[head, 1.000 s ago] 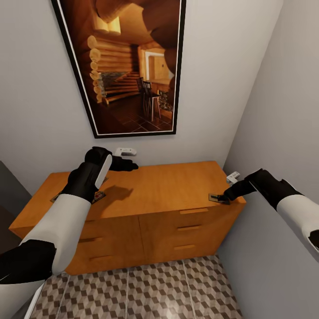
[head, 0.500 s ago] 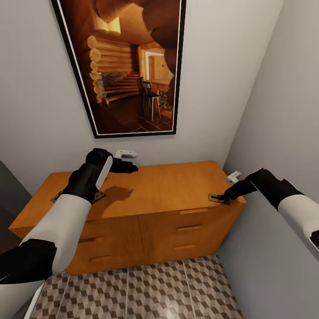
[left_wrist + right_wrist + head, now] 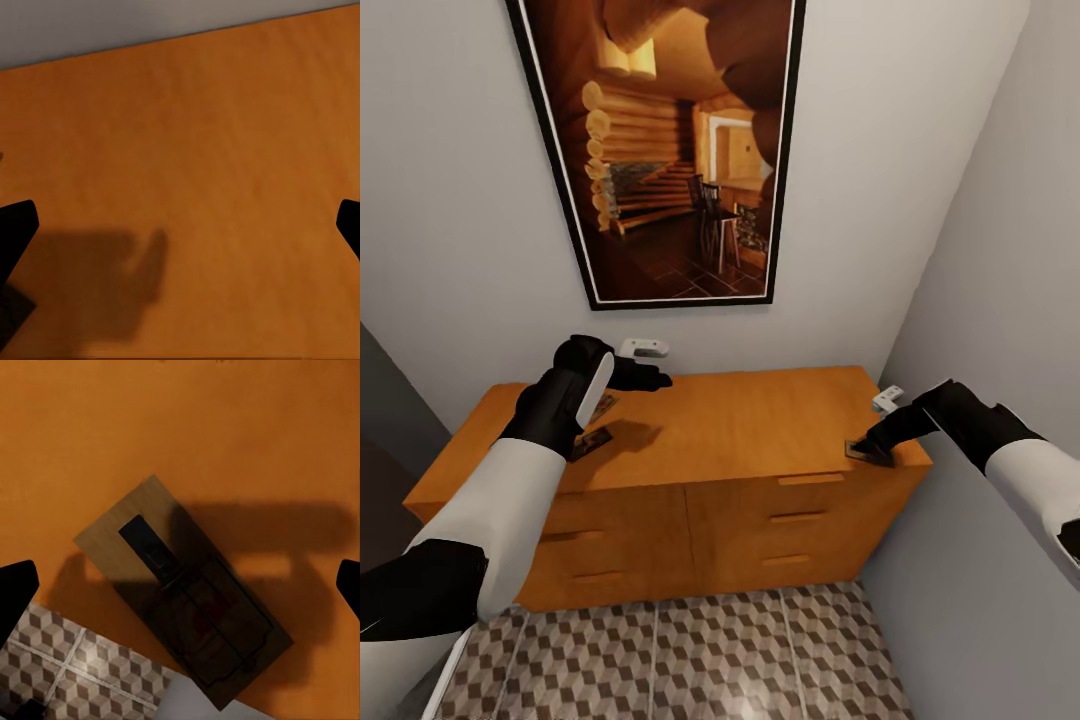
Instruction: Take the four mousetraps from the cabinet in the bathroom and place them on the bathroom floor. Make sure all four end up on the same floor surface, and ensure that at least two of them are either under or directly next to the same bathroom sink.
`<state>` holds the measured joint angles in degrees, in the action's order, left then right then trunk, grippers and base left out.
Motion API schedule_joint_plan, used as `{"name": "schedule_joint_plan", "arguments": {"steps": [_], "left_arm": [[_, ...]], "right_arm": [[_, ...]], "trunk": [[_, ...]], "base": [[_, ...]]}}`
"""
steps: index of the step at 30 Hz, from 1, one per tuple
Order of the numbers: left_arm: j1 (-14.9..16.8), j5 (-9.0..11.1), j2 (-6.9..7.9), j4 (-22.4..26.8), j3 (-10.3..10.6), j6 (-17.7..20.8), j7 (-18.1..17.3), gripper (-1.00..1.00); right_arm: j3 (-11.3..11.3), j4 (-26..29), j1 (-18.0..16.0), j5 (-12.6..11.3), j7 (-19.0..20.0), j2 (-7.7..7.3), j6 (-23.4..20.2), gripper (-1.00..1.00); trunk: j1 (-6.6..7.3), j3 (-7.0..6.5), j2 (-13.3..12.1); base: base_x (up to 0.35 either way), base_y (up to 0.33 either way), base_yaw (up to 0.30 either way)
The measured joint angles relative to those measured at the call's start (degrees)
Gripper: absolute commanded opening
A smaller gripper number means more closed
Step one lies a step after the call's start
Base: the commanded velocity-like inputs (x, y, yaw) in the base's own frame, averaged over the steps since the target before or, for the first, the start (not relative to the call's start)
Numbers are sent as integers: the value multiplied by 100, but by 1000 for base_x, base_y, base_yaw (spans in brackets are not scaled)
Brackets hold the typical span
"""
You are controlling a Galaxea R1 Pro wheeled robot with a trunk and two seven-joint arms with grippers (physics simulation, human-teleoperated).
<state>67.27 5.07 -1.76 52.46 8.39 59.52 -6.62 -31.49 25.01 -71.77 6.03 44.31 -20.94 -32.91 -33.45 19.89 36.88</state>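
Observation:
The orange-brown cabinet (image 3: 740, 420) stands against the wall. A dark mousetrap (image 3: 866, 452) lies at its front right corner, seen close in the right wrist view (image 3: 187, 592) with one end at the top's edge. My right gripper (image 3: 872, 440) hovers just over it, open, fingertips (image 3: 15, 592) wide apart on either side. Two more mousetraps (image 3: 592, 441) (image 3: 603, 405) lie on the left part of the top, partly hidden by my left forearm. My left gripper (image 3: 655, 377) is open above the bare back part of the cabinet top (image 3: 195, 150), holding nothing.
A large framed picture (image 3: 670, 150) hangs above the cabinet. The small white pieces in front of the back wall (image 3: 645, 347) and the right wall (image 3: 887, 398) are parts of my grippers. The right wall (image 3: 1000, 300) is close beside my right arm. Cube-patterned bathroom floor (image 3: 690, 650) lies below the drawers.
The whole view has shifted: cabinet and picture now sit further right in the picture, so the camera moved. Both grippers hold their places in the picture and stay open.

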Motion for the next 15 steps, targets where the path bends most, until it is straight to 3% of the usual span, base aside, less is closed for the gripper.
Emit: {"name": "schedule_joint_plan", "arguments": {"steps": [15], "left_arm": [[0, -3, -9, 7, 0, -1, -5, 100]], "right_arm": [[1, -1, 0, 4, 40, -37, 20, 100]], "trunk": [[0, 0, -1]], "base": [[0, -15, 17]]}}
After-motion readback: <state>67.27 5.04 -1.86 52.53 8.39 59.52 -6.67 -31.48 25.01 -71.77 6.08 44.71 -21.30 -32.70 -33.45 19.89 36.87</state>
